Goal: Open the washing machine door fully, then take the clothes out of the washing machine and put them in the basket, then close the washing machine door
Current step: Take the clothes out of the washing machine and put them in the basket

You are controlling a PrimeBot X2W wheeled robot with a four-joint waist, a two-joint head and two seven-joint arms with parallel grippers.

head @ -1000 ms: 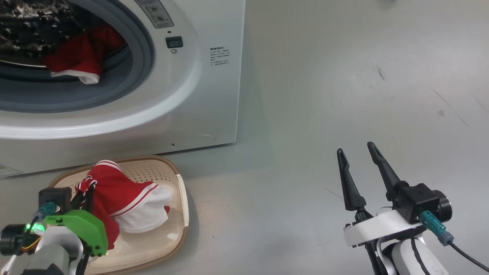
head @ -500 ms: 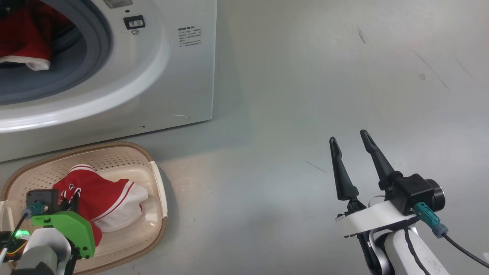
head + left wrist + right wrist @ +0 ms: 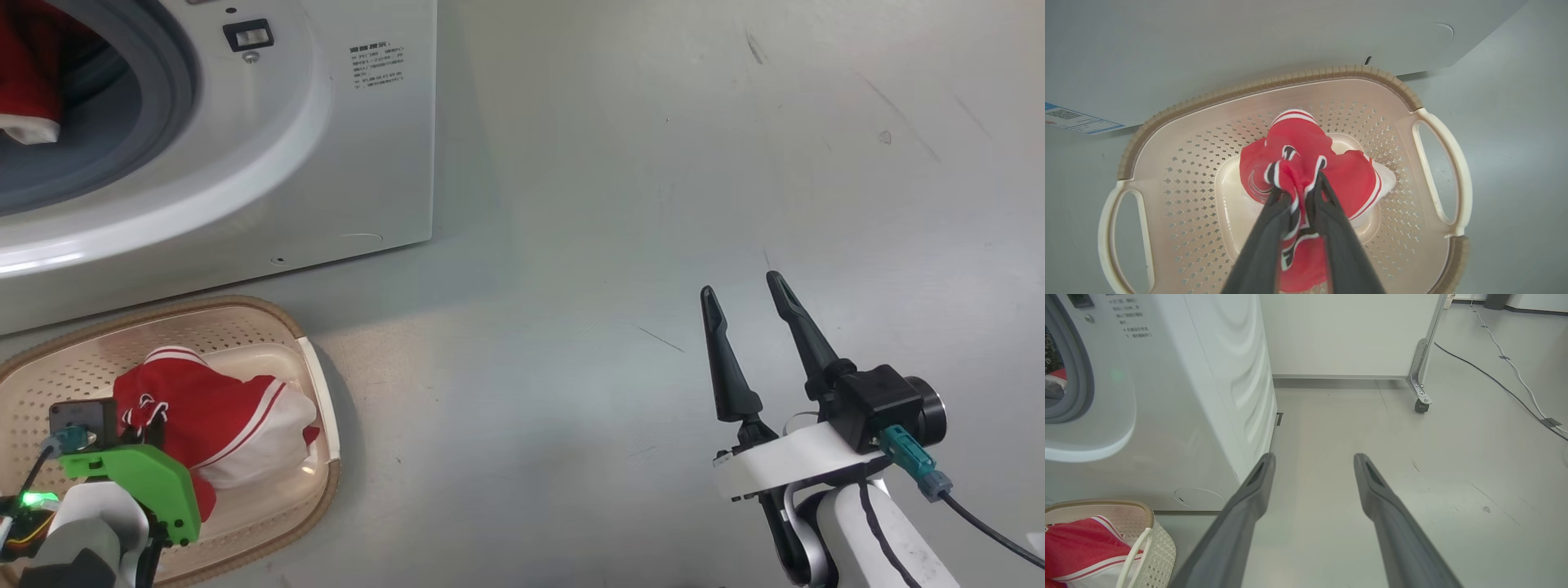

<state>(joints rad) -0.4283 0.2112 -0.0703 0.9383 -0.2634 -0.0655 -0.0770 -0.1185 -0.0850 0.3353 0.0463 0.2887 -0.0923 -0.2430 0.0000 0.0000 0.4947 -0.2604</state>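
Note:
The cream basket (image 3: 163,307) (image 3: 1290,80) stands on the floor in front of the white washing machine (image 3: 326,163) (image 3: 1208,396). A red piece of the clothes (image 3: 229,404) (image 3: 1298,139) lies heaped in the basket. My left gripper (image 3: 1300,183) is above it, fingers pinched on a fold of the red fabric. More red clothes (image 3: 24,82) hang at the drum opening. My right gripper (image 3: 739,286) (image 3: 1314,457) hovers open and empty over bare floor to the right of the machine. The washing machine door is out of view.
A blue label (image 3: 1069,120) sits low on the machine's front. Behind the machine's side is a white wall with a metal leg on a castor (image 3: 1421,396). A cable (image 3: 1494,375) runs across the floor at the far right.
The head camera has swung, so machine and basket sit further left in the picture. My left gripper stays pinched on the red garment in the basket. The right gripper holds its pose.

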